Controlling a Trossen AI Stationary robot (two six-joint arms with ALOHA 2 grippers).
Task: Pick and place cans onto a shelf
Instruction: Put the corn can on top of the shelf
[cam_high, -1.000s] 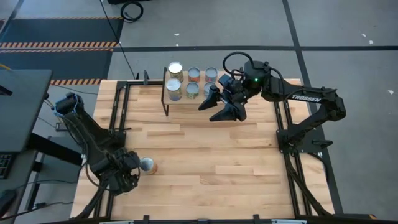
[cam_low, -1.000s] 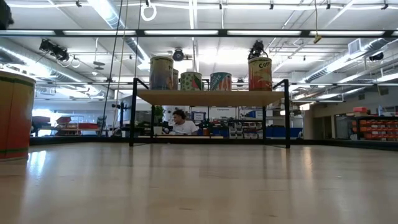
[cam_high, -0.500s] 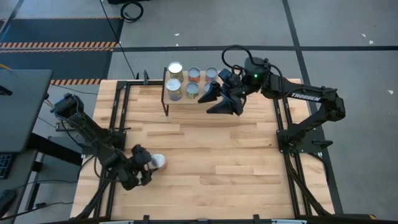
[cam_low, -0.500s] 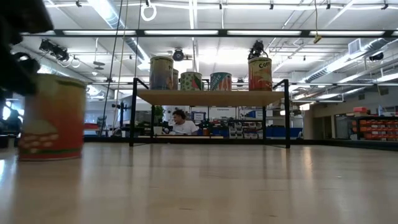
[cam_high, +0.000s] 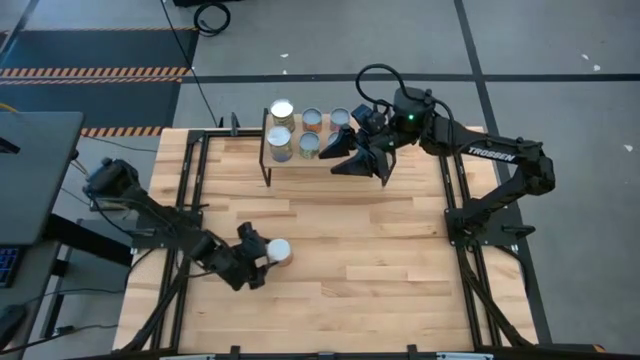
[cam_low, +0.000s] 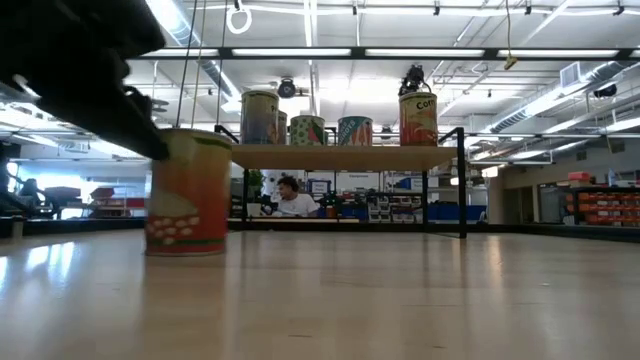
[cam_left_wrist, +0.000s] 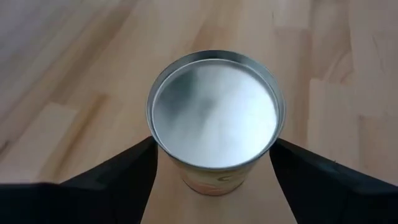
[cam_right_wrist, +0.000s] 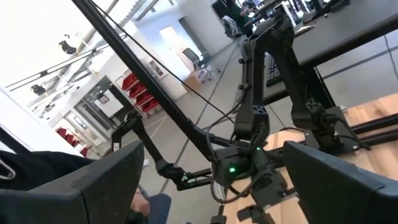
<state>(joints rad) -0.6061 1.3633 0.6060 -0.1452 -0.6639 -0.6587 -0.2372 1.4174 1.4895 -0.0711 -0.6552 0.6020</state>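
Left wrist view looks straight down on the left gripper (cam_left_wrist: 214, 163), its two dark fingers (cam_left_wrist: 118, 177) pinching a small round tin with a shiny silver top and an orange label (cam_left_wrist: 215, 118). From above, that held can (cam_high: 277, 251) sits over the near-left part of the large pale wooden tabletop (cam_high: 380, 260), well apart from the shelf. At the far edge stands the small light-wood shelf on thin black legs (cam_high: 268, 160), carrying the other silver-topped cans (cam_high: 281, 111). Just beside it hangs the right gripper (cam_high: 355, 155), fingers spread wide and empty.
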